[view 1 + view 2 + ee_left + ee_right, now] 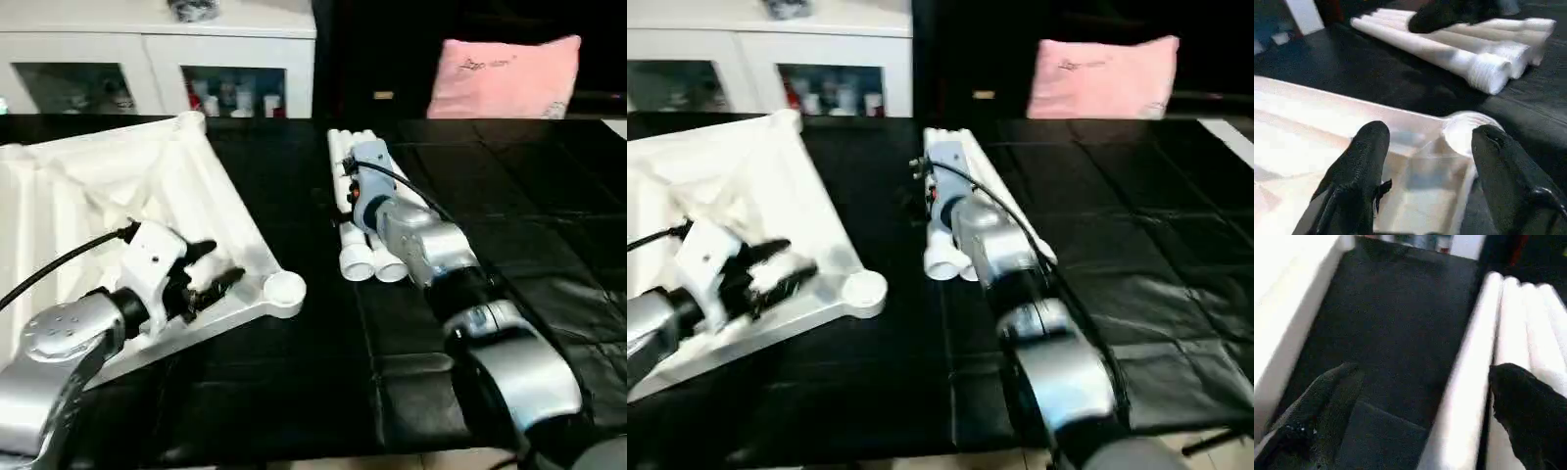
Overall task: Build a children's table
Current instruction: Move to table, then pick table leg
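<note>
Left end effector (217, 270): spread, nothing in it, over the tabletop's near corner socket (285, 288).
Right end effector (1420, 411): wide apart, empty, astride the bundle's outermost leg.
Tabletop (118, 196): ribbed side up, left half of the black surface (323, 392).
Legs (364, 257): bundled mid-surface, none fitted.
Progress: barely begun, all four legs left, I'd say.

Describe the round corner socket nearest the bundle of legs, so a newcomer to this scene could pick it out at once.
On the black table, the white tabletop lies upside down on the robot's left, ribbed side up. Follow its near edge toward the bundled white legs: the socket is the round cup at that corner. It is the corner closest to the legs' threaded ends, just beyond the left gripper and its open fingers.
</note>
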Available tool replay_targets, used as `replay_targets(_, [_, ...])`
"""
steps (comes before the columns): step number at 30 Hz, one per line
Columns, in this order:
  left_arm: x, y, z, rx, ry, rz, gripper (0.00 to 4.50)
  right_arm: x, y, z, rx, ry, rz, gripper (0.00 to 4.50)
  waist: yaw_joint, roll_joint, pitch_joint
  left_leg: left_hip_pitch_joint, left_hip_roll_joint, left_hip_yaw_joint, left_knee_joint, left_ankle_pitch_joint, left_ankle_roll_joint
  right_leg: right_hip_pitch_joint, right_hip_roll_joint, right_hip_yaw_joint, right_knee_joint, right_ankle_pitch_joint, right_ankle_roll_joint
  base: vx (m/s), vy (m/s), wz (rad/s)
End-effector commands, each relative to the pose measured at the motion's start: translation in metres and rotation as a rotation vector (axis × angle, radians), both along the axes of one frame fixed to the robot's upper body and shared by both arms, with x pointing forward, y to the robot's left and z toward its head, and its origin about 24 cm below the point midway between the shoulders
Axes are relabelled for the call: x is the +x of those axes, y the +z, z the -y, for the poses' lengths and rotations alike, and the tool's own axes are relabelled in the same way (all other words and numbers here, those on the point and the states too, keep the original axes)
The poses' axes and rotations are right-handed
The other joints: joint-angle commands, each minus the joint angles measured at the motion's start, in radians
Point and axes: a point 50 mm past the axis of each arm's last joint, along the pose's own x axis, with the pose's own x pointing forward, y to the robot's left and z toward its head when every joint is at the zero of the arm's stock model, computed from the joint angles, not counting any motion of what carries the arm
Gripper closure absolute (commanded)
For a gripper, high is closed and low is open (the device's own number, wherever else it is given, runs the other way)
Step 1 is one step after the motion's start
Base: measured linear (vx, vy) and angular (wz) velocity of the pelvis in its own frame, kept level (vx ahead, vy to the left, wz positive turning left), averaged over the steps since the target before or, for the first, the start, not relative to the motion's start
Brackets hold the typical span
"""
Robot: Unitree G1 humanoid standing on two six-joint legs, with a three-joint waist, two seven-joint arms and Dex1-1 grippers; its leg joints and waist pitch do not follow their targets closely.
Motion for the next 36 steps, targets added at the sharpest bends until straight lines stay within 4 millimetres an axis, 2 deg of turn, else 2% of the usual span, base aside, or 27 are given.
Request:
replay_targets(1, [-0.007, 0.005, 0.000, -0.003, -0.016, -0.008, 1.47, 0.003, 0.001, 0.003, -0.003, -0.038, 0.003, 0.00, 0.001, 0.012, -0.060, 0.036, 0.057, -0.008, -0.078, -0.157, -0.046, 0.022, -0.071, 0.032, -0.056, 0.046, -0.215, 0.000, 0.000, 0.00])
replay_targets(2, [-0.008, 0.005, 0.000, -0.002, -0.019, -0.014, 1.47, 0.003, 0.000, 0.003, -0.004, -0.041, 0.001, 0.00, 0.002, 0.013, -0.061, 0.036, 0.057, -0.007, -0.077, -0.157, -0.052, 0.022, -0.072, 0.032, -0.053, 0.046, -0.210, 0.000, 0.000, 0.00])
replay_targets(3, [-0.011, 0.006, -0.001, 0.002, -0.022, -0.023, 1.47, 0.003, -0.002, 0.001, -0.010, -0.035, -0.006, 0.00, 0.006, 0.009, -0.056, 0.038, 0.058, -0.002, -0.079, -0.167, -0.055, 0.015, -0.069, 0.033, -0.058, 0.039, -0.197, 0.000, 0.000, 0.00])
replay_targets(5, [-0.013, 0.007, -0.002, 0.007, -0.022, -0.027, 1.47, 0.003, -0.004, -0.001, -0.025, -0.033, -0.008, 0.00, 0.007, 0.007, -0.054, 0.035, 0.059, 0.000, -0.081, -0.171, -0.057, 0.016, -0.068, 0.034, -0.057, 0.031, -0.185, 0.000, 0.000, 0.00])
replay_targets(6, [-0.016, 0.008, -0.003, 0.012, -0.021, -0.033, 1.47, 0.002, -0.006, -0.002, -0.037, -0.035, -0.016, 0.00, 0.006, 0.005, -0.046, 0.034, 0.059, 0.000, -0.084, -0.187, -0.061, 0.011, -0.068, 0.034, -0.059, 0.011, -0.177, 0.000, 0.000, 0.00])
replay_targets(7, [-0.017, 0.009, -0.004, 0.014, -0.020, -0.037, 1.47, 0.002, -0.008, -0.003, -0.042, -0.037, -0.018, 0.00, 0.006, 0.005, -0.043, 0.034, 0.060, -0.001, -0.087, -0.212, -0.068, 0.009, -0.069, 0.035, -0.061, -0.021, -0.172, 0.000, 0.000, 0.00])
replay_targets(9, [-0.019, 0.010, -0.004, 0.017, -0.016, -0.042, 1.47, 0.002, -0.009, -0.003, -0.044, -0.040, -0.020, 0.00, 0.007, 0.006, -0.043, 0.038, 0.060, -0.002, -0.087, -0.226, -0.077, 0.007, -0.069, 0.036, -0.062, -0.030, -0.167, 0.000, 0.000, 0.00])
replay_targets(10, [-0.020, 0.010, -0.005, 0.019, -0.014, -0.046, 1.47, 0.002, -0.010, -0.004, -0.044, -0.042, -0.026, 0.00, 0.006, 0.003, -0.038, 0.036, 0.061, -0.002, -0.089, -0.227, -0.078, 0.004, -0.068, 0.036, -0.061, -0.025, -0.166, 0.000, 0.000, 0.00])
replay_targets(12, [-0.024, 0.011, -0.005, 0.025, -0.009, -0.055, 1.47, 0.001, -0.014, -0.004, -0.053, -0.050, -0.038, 0.00, 0.005, -0.003, -0.035, 0.033, 0.060, -0.003, -0.090, -0.224, -0.080, 0.007, -0.068, 0.035, -0.059, -0.012, -0.166, 0.000, 0.000, 0.00])
replay_targets(16, [-0.028, 0.011, -0.007, 0.029, -0.002, -0.067, 1.47, 0.000, -0.020, -0.001, -0.066, -0.083, -0.057, 0.00, 0.005, -0.008, -0.030, 0.034, 0.059, -0.001, -0.088, -0.182, -0.069, 0.007, -0.065, 0.035, -0.057, 0.048, -0.164, 0.000, 0.000, 0.00])
replay_targets(20, [-0.030, 0.011, -0.008, 0.031, 0.003, -0.075, 1.47, -0.003, -0.025, -0.002, -0.046, -0.081, -0.087, 0.00, 0.005, -0.011, -0.026, 0.034, 0.059, 0.000, -0.089, -0.184, -0.068, 0.008, -0.065, 0.036, -0.056, 0.050, -0.168, 0.000, 0.000, 0.00])
replay_targets(22, [-0.034, 0.009, -0.010, 0.037, 0.009, -0.085, 1.47, -0.007, -0.033, -0.003, -0.020, -0.069, -0.136, 0.00, 0.004, -0.016, -0.021, 0.032, 0.061, 0.001, -0.090, -0.175, -0.056, 0.009, -0.066, 0.038, -0.058, 0.050, -0.167, 0.000, 0.000, 0.00])
replay_targets(30, [-0.035, 0.004, -0.012, 0.037, 0.003, -0.098, 1.47, -0.013, -0.043, -0.005, 0.091, -0.052, -0.256, 0.00, 0.003, -0.014, -0.017, 0.038, 0.063, 0.000, -0.097, -0.233, -0.070, 0.003, -0.067, 0.040, -0.065, -0.030, -0.162, 0.000, 0.000, 0.00])
replay_targets(33, [-0.034, 0.002, -0.012, 0.035, -0.012, -0.103, 1.45, -0.015, -0.046, -0.001, 0.115, -0.065, -0.295, 0.28, 0.004, -0.012, -0.021, 0.039, 0.063, 0.000, -0.097, -0.241, -0.075, 0.004, -0.068, 0.039, -0.066, -0.043, -0.164, 0.000, 0.000, 0.00])
replay_targets(36, [-0.034, 0.001, -0.012, 0.035, -0.016, -0.104, 1.45, -0.015, -0.048, 0.002, 0.168, -0.096, -0.331, 0.45, 0.006, -0.011, -0.024, 0.040, 0.064, 0.000, -0.096, -0.228, -0.079, 0.004, -0.068, 0.038, -0.063, -0.016, -0.168, 0.000, 0.000, 0.00])
